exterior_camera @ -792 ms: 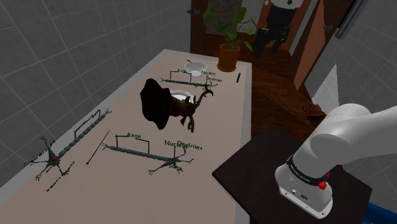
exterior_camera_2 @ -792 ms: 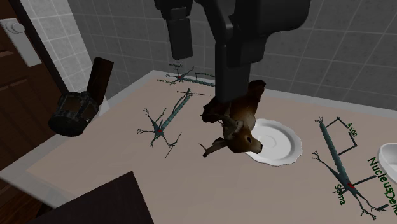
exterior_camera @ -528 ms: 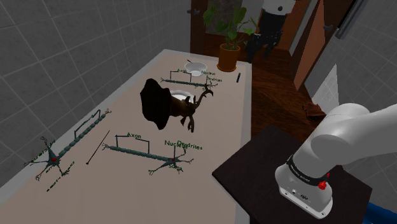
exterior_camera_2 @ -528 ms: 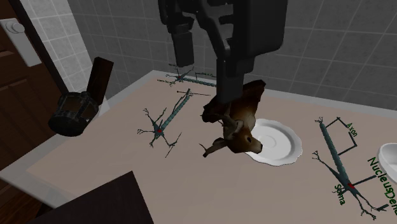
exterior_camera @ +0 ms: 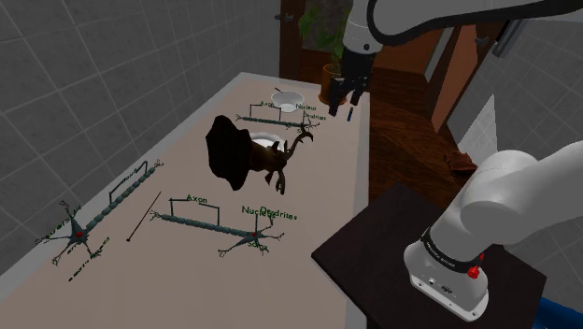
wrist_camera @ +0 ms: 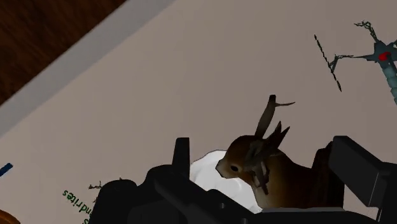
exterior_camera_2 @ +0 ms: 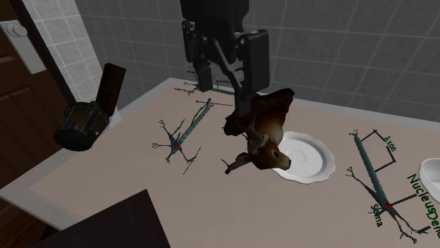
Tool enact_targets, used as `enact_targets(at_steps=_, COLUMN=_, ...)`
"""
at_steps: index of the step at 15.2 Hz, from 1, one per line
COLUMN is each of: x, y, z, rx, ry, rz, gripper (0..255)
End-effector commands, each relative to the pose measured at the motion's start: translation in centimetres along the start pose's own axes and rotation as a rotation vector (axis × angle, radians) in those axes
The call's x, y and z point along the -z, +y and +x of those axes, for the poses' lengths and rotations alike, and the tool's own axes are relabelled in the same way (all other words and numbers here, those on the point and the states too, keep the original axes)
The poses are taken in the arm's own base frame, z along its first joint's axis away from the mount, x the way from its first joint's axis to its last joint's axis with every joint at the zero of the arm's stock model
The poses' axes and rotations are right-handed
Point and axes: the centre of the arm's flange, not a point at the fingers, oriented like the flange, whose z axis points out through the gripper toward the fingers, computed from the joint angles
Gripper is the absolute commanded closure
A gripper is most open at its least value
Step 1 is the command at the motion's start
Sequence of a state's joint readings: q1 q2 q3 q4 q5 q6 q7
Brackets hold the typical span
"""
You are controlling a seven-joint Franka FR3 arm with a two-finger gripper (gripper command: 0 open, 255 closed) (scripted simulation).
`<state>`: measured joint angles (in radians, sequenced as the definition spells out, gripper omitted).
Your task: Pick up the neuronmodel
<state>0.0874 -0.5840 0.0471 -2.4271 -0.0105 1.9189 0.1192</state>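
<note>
Black against the brown door and the plant, the claw (exterior_camera: 341,105) has swung left across the top of the shoulder view, where 0.8 s ago the hand already showed. In the second exterior view it has drawn back from the camera and now shows whole above the deer head (exterior_camera_2: 264,141). Its fingers stand spread, with nothing gripped.

Three neuron models lie flat on the desk (exterior_camera: 322,178), none of them moved:
- the far neuron model (exterior_camera: 278,117), beside the white bowl (exterior_camera: 287,97);
- the labelled neuron model (exterior_camera: 217,224), on the stand's side;
- the wall-side neuron model (exterior_camera: 93,217).

Which one is meant cannot be told. The pick looks barely begun: the claw is high and well apart from all three, with the descent yet to come.

The shoulder view only seems to place the claw over the desk's far end; the second exterior view leaves unclear which part of the desk it is over. The wrist view adds what the claw faces: the deer head on its white plate (wrist_camera: 207,170), with a red-centred neuron model (wrist_camera: 383,60) beyond it.
</note>
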Motion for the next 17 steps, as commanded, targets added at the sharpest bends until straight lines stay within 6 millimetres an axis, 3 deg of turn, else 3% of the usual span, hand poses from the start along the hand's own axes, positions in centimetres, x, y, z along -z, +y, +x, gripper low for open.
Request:
enact_targets(at_steps=1, x=-1.7, y=-1.9, z=0.9, rx=0.035, ry=0.005, rz=0.000, gripper=0)
enact_targets(at_steps=17, x=-14.6, y=-17.7, z=5.8, rx=0.307, ry=0.030, rz=0.000, gripper=0)
